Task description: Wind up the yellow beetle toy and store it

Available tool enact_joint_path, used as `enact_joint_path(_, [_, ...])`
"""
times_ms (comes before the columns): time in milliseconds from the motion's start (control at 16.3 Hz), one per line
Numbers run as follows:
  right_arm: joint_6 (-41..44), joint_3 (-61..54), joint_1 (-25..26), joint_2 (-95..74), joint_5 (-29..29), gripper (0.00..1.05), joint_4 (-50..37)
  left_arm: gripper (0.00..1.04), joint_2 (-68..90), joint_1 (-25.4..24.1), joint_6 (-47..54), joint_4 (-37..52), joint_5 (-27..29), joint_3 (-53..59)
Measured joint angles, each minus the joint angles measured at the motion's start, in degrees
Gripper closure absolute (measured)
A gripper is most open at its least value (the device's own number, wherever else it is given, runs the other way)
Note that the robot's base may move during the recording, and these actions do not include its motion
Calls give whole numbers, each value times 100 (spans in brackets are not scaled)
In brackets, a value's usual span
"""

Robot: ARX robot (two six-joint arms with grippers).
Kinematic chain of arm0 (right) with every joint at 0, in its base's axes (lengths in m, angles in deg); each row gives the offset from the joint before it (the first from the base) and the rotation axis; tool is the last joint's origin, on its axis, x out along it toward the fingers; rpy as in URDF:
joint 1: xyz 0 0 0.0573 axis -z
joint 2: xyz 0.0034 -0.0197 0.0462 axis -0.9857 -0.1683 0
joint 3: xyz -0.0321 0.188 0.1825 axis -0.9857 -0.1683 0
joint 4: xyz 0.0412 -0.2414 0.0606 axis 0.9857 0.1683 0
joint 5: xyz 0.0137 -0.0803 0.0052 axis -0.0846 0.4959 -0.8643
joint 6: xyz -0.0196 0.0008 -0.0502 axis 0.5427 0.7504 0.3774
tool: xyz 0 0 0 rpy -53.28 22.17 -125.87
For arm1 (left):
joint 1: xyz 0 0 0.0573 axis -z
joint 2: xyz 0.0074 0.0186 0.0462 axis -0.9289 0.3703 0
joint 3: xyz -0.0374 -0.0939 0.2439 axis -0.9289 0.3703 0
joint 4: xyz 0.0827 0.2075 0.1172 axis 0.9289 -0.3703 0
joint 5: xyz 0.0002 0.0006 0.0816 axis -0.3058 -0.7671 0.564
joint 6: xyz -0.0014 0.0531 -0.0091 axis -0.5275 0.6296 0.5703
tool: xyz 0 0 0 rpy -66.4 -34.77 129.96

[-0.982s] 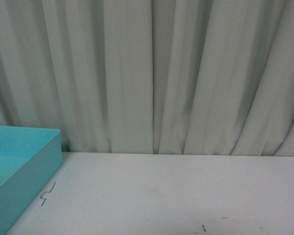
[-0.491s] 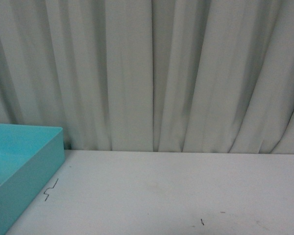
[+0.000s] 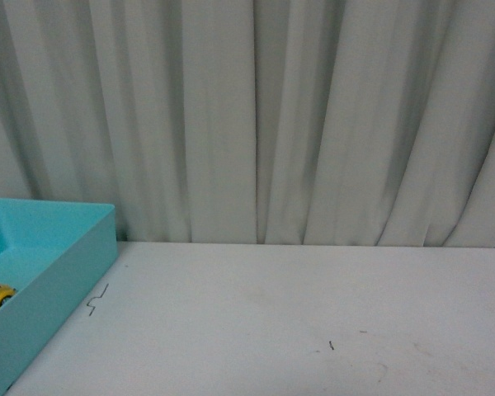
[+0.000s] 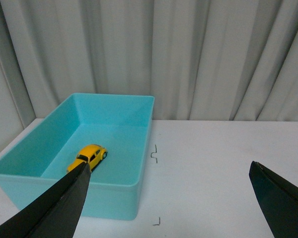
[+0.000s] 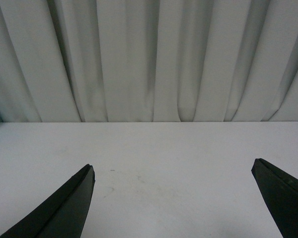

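More of the yellow beetle toy (image 4: 88, 156) now shows in the teal bin (image 4: 114, 105), beyond the spread, empty left gripper (image 4: 169, 198).

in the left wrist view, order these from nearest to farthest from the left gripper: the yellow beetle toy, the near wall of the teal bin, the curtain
1. Near wall of the teal bin, closest to the left gripper, partly behind one finger.
2. Yellow beetle toy, on the bin floor just beyond that wall.
3. Curtain, hanging behind the table's far edge, past the bin.
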Motion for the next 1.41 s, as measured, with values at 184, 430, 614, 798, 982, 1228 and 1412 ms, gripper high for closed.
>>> enact_joint_path(184, [0,0,0,0,0,7,0,7,0,0,0,0,0,0])
enact_joint_path(430, [0,0,0,0,0,7,0,7,0,0,0,0,0,0])
enact_joint_path(614, [0,0,0,0,0,7,0,7,0,0,0,0,0,0])
enact_joint_path(798, [0,0,0,-2,0,7,0,7,0,0,0,0,0,0])
enact_joint_path(982, [0,0,0,-2,-2,7,4,7,2,0,0,0,0,0])
enact_joint_path(1228, [0,0,0,-2,0,7,4,7,2,0,0,0,0,0])
enact_joint_path(1412, [0,0,0,-2,0,7,4,7,2,0,0,0,0,0])
